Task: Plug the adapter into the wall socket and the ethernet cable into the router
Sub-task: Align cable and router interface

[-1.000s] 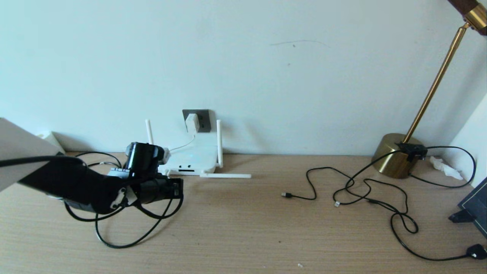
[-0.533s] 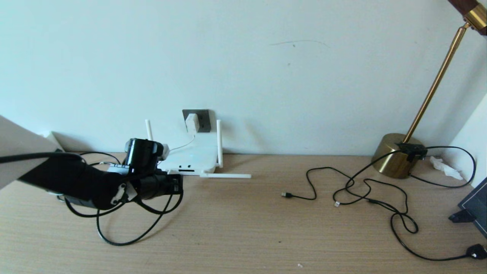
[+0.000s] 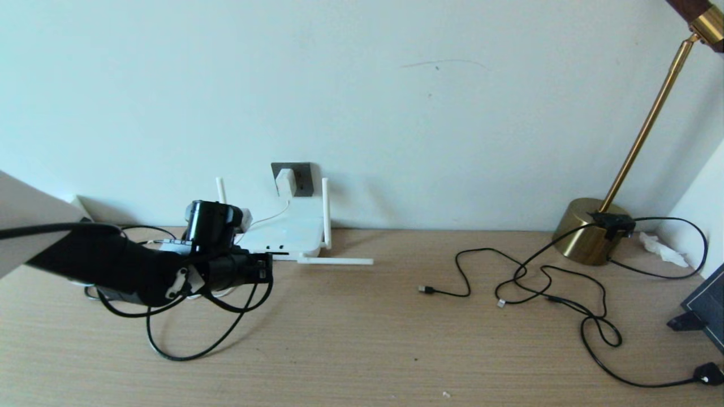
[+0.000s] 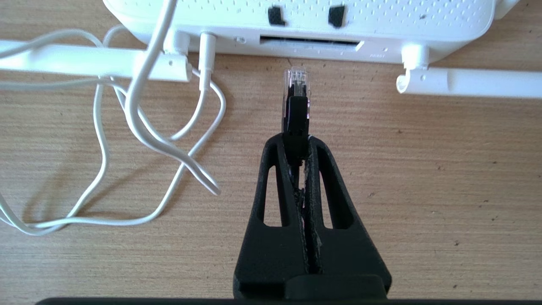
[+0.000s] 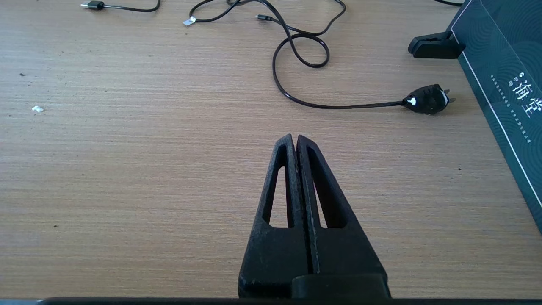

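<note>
The left pincer [image 4: 296, 140], held low and level over the worktop [image 3: 362, 339], grips the ethernet cable [image 4: 295, 101] just short of the router [image 4: 296, 25]. The right pincer [image 5: 295, 142] hovers closed and empty.

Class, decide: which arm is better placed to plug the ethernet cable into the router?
Left. The left gripper already grips the ethernet cable, facing the router. The right gripper is shut, empty.
</note>
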Controlling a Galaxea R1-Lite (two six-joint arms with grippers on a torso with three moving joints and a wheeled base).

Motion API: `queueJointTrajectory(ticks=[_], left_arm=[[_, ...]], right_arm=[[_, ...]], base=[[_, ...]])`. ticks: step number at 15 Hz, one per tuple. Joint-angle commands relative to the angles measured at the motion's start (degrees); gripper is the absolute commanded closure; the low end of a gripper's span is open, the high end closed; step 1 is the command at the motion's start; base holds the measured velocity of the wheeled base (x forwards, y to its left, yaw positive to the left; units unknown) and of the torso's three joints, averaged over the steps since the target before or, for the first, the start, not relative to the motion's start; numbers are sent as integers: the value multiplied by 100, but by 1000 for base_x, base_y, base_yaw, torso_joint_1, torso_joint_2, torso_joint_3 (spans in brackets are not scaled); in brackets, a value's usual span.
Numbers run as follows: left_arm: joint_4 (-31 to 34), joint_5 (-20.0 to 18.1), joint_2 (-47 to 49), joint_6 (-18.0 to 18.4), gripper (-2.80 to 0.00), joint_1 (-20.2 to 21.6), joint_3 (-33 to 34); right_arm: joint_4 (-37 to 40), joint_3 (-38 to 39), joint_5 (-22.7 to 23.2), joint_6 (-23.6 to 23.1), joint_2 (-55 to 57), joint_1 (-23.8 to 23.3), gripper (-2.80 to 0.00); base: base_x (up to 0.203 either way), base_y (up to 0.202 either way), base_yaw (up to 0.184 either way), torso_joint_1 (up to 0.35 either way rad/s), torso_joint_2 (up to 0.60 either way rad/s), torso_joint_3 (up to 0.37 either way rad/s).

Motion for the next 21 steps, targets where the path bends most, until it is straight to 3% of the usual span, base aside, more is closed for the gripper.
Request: queueJointTrajectory(ticks=[1,21], left_arm=[[-1,7,-14,-5,0,0,-23],[-10,-158,-6,12,0,121,-14]], right_arm=[[14,3,0,1,10,2,0],[14,0,0,10,10,2,0]], base=[[0,0,0,0,0,0],[0,0,0,0,0,0]])
